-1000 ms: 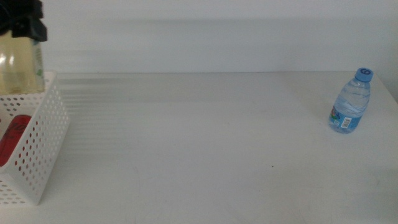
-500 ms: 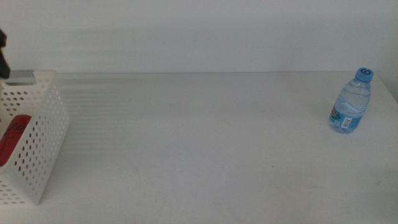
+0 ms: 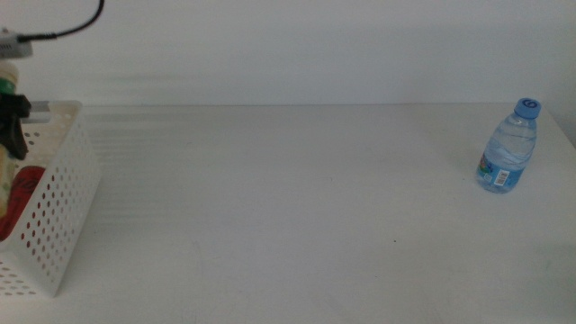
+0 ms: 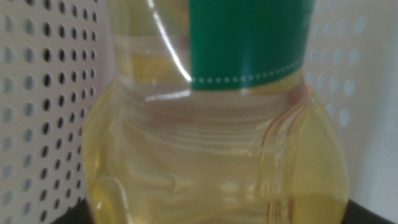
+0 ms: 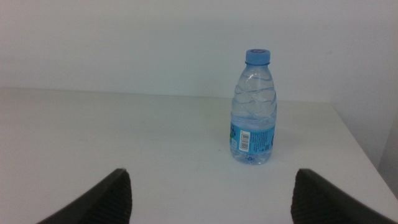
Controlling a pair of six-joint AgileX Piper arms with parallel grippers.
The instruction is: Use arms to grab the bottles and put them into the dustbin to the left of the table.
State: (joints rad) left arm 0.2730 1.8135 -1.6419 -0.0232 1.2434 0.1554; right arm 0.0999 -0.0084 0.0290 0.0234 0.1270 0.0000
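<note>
The yellow-liquid bottle (image 4: 211, 124) fills your left wrist view: clear body, pale yellow liquid, green label band across the upper part, perforated white walls close behind it on both sides. Its cap is out of frame. Your left gripper (image 3: 13, 126) sits at the far left edge of the middle view, over the open top of the dustbin (image 3: 63, 207); only dark corners of its jaws show in the left wrist view, one on each side of the bottle's body, so it reads as clamped on the bottle. In the middle view a sliver of the bottle's green and yellow shows beside the gripper, inside the bin's outline. A black cable (image 3: 72, 27) loops in at the top left.

The cola can (image 3: 22, 193) shows as a red patch inside the dustbin, seen over the rim and through the wall holes; its pose cannot be read.

The water bottle (image 3: 508, 146) stands upright near the right edge of the table (image 3: 288, 198), blue cap on, label low on the body, well apart from the bin. Your right gripper (image 5: 211, 202) faces it from a distance with jaws spread wide and nothing between them; the bottle stands clear of both jaws. That gripper does not appear in the middle view.
</note>
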